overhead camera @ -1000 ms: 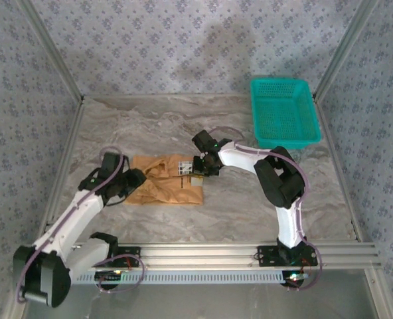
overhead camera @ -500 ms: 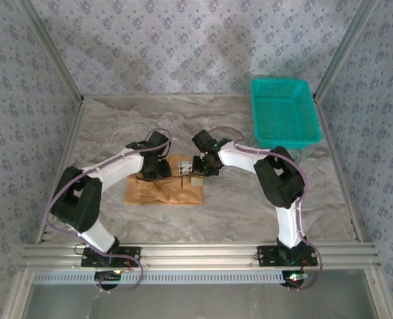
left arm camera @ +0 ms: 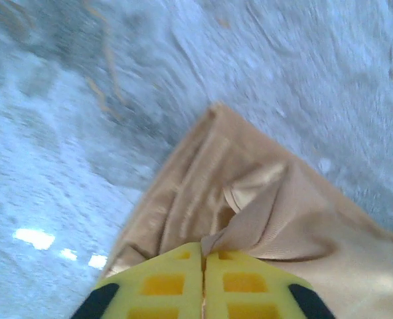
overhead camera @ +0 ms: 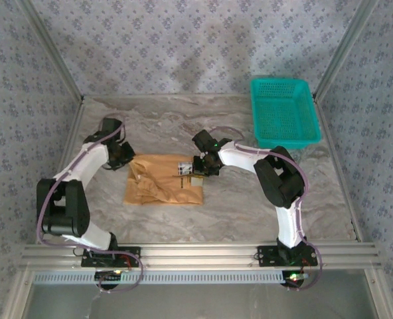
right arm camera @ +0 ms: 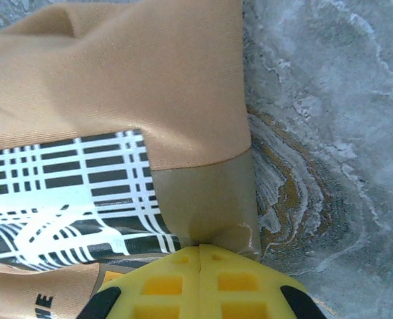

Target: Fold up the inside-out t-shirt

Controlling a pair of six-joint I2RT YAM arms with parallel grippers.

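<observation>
Tan-orange inside-out t-shirt, wrinkled flat rectangle (black-white print patch showing)

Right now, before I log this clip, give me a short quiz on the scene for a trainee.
1. Which gripper is nearer the teal basket?
2. True or false: the t-shirt lies in the basket.
3. The left gripper is: A wide open, B shut on shirt cloth, C inside the basket.
Key: 1 the right gripper; 2 false; 3 B.
</observation>
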